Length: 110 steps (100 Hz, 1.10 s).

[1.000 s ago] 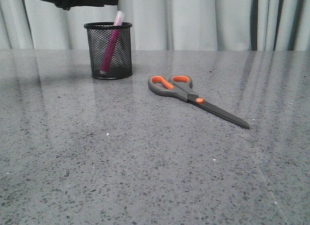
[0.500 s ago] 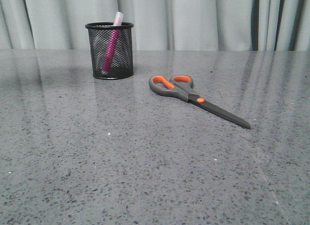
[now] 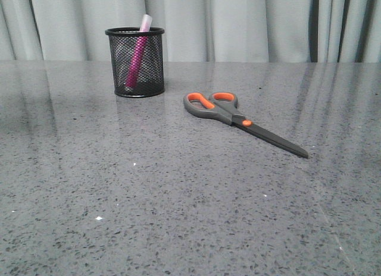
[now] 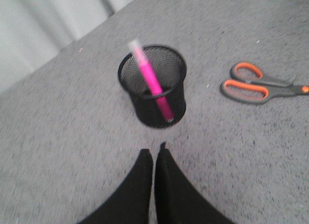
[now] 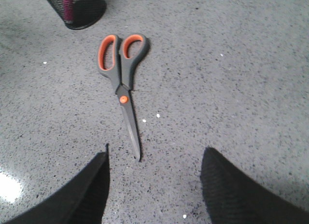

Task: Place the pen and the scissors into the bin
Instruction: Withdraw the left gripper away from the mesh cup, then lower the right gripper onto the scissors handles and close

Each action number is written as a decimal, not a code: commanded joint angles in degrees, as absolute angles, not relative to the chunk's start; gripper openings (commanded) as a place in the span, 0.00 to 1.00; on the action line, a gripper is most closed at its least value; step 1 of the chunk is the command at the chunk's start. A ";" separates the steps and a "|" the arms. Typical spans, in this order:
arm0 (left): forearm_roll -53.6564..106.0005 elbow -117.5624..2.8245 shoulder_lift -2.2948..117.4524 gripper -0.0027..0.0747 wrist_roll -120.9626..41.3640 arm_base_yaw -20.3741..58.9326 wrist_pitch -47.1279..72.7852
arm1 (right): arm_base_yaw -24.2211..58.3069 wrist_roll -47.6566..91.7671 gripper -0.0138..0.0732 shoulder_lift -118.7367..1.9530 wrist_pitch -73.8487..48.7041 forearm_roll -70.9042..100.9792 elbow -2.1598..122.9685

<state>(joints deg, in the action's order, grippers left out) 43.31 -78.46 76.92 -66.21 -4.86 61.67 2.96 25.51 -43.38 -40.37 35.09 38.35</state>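
Closed tight, the left gripper (image 4: 153,155) hangs above the table (image 3: 178,216) just short of the bin (image 3: 135,62), empty. Wide apart, the right gripper (image 5: 154,159) jaws hover short of the blade tip of the scissors (image 3: 238,118), which lie flat beside the bin. Inside it the pen (image 3: 137,59) leans, cap up. Grey curtains (image 3: 238,23) hang behind.

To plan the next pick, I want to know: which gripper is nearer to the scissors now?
Probably the right. The right gripper is open above the table with the scissors just ahead of its fingers, blade tip toward them. The left gripper is shut, facing the bin; the scissors lie off to its side.
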 commanded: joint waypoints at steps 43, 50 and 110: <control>41.74 -52.72 54.22 0.01 -58.31 -5.00 47.12 | 6.14 33.30 0.59 -45.62 -38.20 38.23 42.31; 42.80 -50.26 51.50 0.01 -58.31 -5.00 46.54 | 6.94 33.30 0.59 -47.75 -39.17 38.23 44.20; 43.70 -45.58 42.11 0.01 -52.09 -5.00 46.07 | 16.11 36.25 0.59 -76.05 -47.33 36.00 63.42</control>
<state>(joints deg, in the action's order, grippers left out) 41.13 -44.18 42.44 -54.60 -4.86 49.16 14.67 35.51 -74.13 -48.47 35.84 59.67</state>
